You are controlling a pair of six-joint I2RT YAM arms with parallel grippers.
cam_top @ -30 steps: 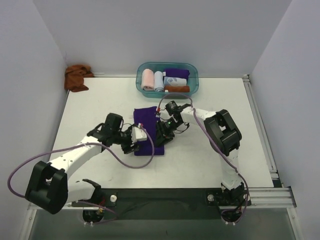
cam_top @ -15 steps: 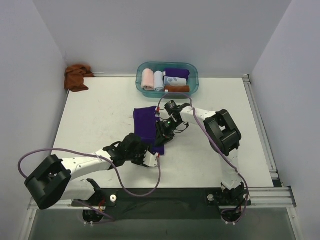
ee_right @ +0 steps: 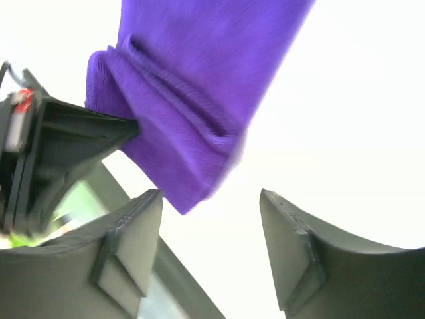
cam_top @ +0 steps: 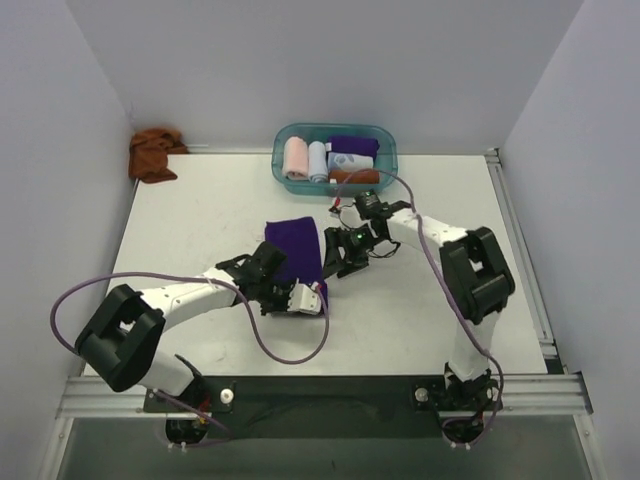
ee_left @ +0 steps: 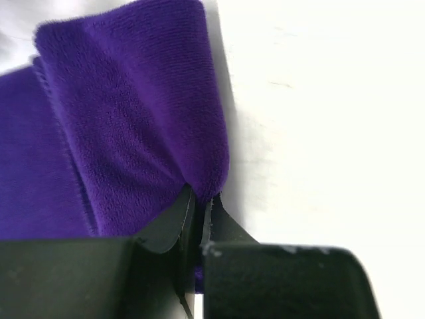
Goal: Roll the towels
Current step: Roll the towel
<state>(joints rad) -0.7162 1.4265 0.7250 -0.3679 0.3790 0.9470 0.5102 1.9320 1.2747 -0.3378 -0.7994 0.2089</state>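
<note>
Left gripper (ee_left: 199,211): jaws were pressed together on a doubled edge of the purple towel, and the cloth bulged up and away from the pinch.
Right gripper (ee_right: 211,247): jaws stood wide apart with nothing between them. They were poised just beside the right side of the towel's gathered near end. Contact with the cloth could not be judged.
Purple towel (cam_top: 293,246): lay at the middle of the table. Its far part spread flat, and its near right end was folded over and raised in the left arm's grip. In the right wrist view the gathered end showed several stacked folds.
Brown towel (cam_top: 152,153): sat crumpled in the far left corner of the table against the wall, well apart from both arms.
Tub (cam_top: 277,160): a pale teal tub at the far edge of the table, just beyond the right arm's wrist.
Rolled cloths (cam_top: 296,158): packed inside the tub were pink, pale blue, purple and rust-coloured rolls, along with one white patterned piece.
Table (cam_top: 190,215): a white surface that carried the towels and the tub.
</note>
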